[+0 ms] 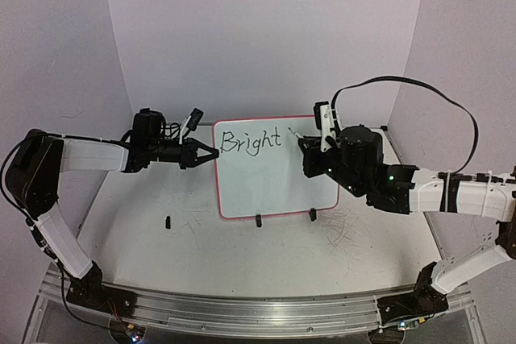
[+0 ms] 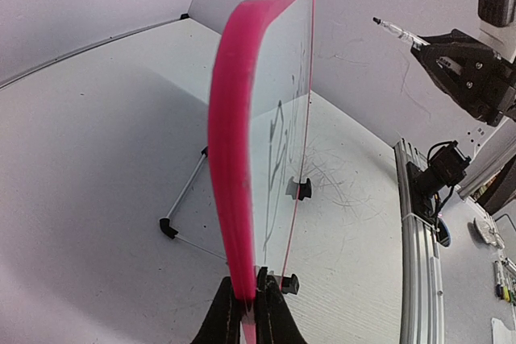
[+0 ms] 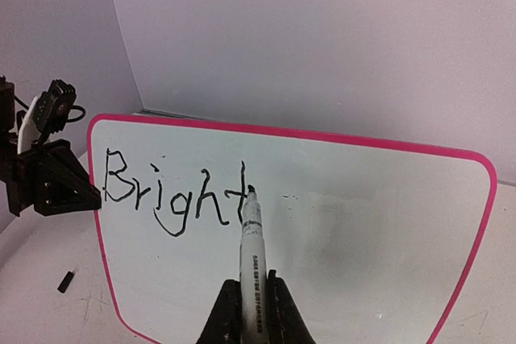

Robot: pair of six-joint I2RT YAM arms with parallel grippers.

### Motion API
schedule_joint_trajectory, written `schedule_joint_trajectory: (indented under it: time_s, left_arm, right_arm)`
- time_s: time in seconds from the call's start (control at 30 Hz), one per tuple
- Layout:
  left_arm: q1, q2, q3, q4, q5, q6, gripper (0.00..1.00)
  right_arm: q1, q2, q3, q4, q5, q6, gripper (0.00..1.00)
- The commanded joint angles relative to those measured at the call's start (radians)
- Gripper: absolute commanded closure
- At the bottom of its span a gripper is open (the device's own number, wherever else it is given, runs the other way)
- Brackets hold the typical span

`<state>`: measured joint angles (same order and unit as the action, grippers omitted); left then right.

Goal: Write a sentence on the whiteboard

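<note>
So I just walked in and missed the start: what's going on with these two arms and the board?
The left gripper is clamped on the left edge of the whiteboard, steadying it upright on the table. The right gripper holds a black marker with its tip by the last letter written; whether it touches the board I can't tell. Of the sentence, only the word "Bright" is there, on the top line, and the rest of the board is blank.
</note>
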<state>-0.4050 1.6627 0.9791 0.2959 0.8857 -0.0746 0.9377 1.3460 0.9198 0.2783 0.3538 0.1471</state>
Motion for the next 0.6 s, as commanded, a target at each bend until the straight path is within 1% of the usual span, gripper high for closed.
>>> schedule_joint_trajectory:
  time_s: [0.0,0.57]
  left_arm:
    - [0.005,-0.050,0.005,0.070,-0.033,0.054,1.00]
    - [0.005,-0.046,0.006,0.066,-0.034,0.058,1.00]
  right_arm:
    - [0.001,0.011,0.017,0.009,-0.010,-0.013,1.00]
    - [0.001,0.080,0.057,0.007,-0.036,0.006,1.00]
